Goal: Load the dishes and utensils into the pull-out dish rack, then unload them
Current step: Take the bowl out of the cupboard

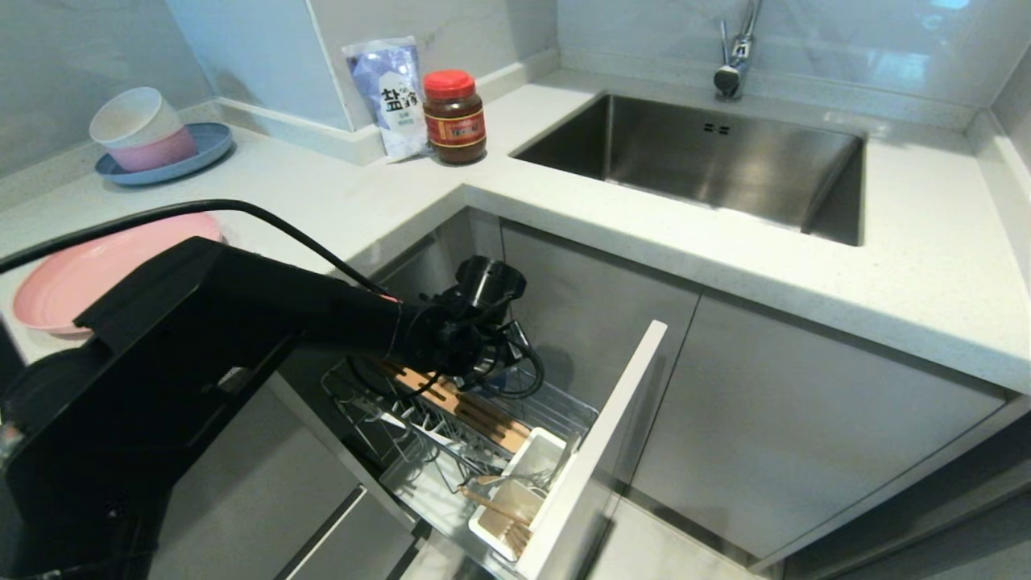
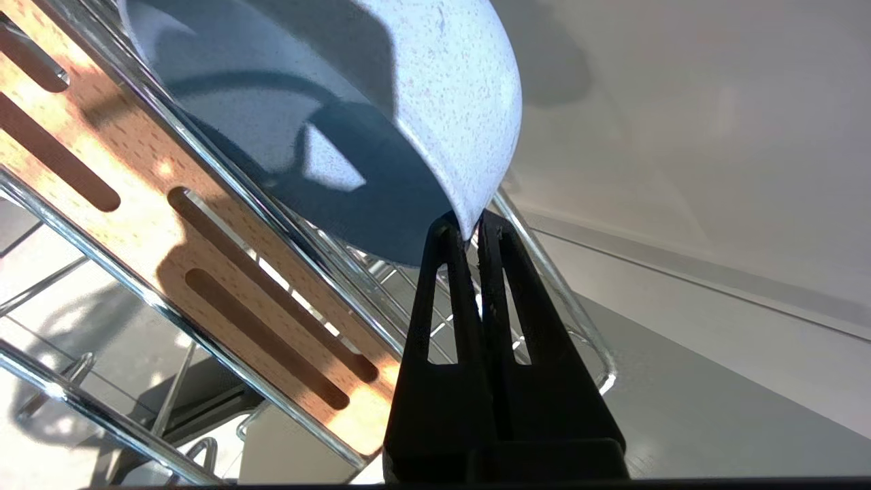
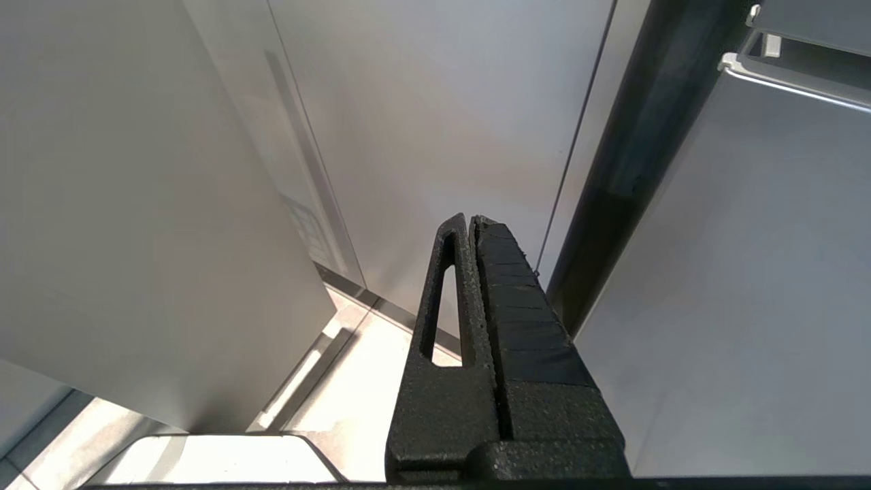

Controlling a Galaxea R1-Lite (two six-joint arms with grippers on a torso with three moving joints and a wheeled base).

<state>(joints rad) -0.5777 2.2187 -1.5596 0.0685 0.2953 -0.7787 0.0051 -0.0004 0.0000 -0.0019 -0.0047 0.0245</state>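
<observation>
Left gripper (image 2: 473, 228) pinches the blue-grey bowl (image 2: 354, 136) by its rim, centre-frame, inside the pull-out dish rack (image 1: 451, 419). The thin rim grip could slip, or the bowl snag the tines. Right gripper (image 3: 469, 221) parked, clenched empty.

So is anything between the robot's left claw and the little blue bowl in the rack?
No. The left gripper is shut right on the blue bowl's rim, beside the slotted wooden bar. Nothing sits between them.
</observation>
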